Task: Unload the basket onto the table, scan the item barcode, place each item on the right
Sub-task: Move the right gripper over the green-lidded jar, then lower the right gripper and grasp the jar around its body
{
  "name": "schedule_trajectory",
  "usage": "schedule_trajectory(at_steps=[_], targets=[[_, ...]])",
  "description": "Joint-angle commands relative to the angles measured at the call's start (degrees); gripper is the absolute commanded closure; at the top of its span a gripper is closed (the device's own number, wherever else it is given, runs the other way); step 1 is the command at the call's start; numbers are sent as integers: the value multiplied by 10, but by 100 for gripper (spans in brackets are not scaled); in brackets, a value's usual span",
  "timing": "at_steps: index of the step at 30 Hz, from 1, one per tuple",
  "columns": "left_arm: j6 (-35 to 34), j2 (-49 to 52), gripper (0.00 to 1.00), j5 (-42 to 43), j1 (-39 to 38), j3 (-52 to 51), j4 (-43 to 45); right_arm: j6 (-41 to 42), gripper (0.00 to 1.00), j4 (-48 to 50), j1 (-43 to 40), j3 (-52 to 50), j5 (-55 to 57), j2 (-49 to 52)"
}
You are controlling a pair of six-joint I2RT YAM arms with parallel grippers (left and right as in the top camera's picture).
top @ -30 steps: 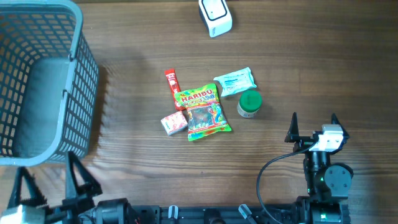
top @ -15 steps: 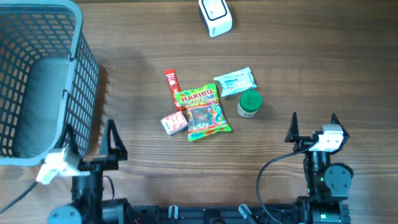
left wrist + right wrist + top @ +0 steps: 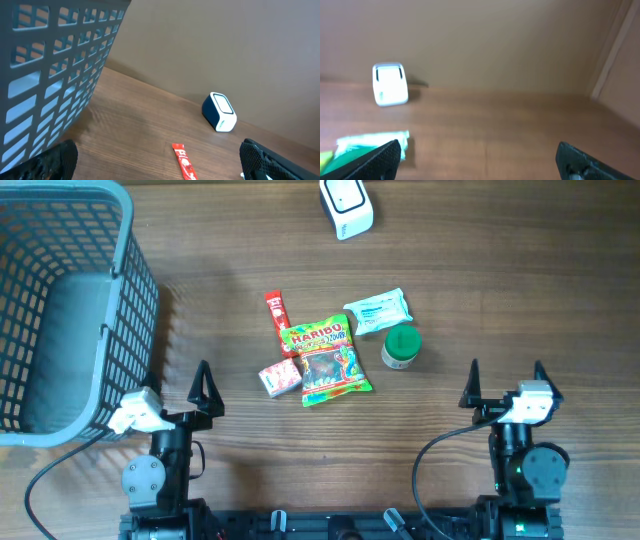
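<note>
The items lie in a cluster at the table's middle: a Haribo bag (image 3: 327, 360), a red stick packet (image 3: 276, 323) (image 3: 184, 161), a small pink packet (image 3: 280, 377), a white-green tissue pack (image 3: 379, 311) (image 3: 370, 142) and a green-lidded jar (image 3: 402, 347). The white barcode scanner (image 3: 346, 205) (image 3: 219, 112) (image 3: 390, 84) stands at the far edge. My left gripper (image 3: 172, 388) (image 3: 157, 165) is open and empty, near the front edge, left of the cluster. My right gripper (image 3: 505, 372) (image 3: 477, 162) is open and empty at the front right.
A large grey mesh basket (image 3: 60, 310) (image 3: 50, 65) fills the left side, its near corner right beside my left gripper. Bare wooden table (image 3: 500, 280) lies to the right of the items and in front of the scanner.
My left arm has swung from the bottom-left corner to the right and forward, beside the basket's corner. The right arm and the items have not moved.
</note>
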Motion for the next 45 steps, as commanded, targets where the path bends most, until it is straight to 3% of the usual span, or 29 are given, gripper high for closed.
schedule_trajectory(at_steps=[1,3,4,8,12,14,16,22,26,32,36,38,45], targets=[[-5,-6,0,9,3,-4,-11,41,1,118,1,2,-204,-2],[5,-6,0,28,3,-4,-16,108,0,146,1,22,-265,-2],[40,-6,0,86,3,-4,-15,158,0,133,1,45,-277,-1],[103,-6,0,196,3,-4,-33,174,0,42,1,146,-361,41],[105,3,0,193,3,-4,-61,172,0,-173,1,314,-393,163],[105,10,0,169,3,-4,-61,164,0,-339,1,445,-428,273],[105,14,0,161,3,-4,-61,162,0,-399,1,516,-460,343],[105,15,0,161,3,-4,-61,242,1,-354,2,542,-493,479],[105,15,0,160,3,-4,-61,279,0,-433,24,570,-363,561],[105,15,0,161,3,-4,-61,345,0,-602,179,745,-94,769],[105,15,0,161,3,-4,-61,389,0,-624,214,774,-57,870],[105,15,0,160,3,-4,-61,389,1,-593,215,774,-38,971],[105,15,0,161,3,-4,-61,382,0,-575,214,773,9,1015]])
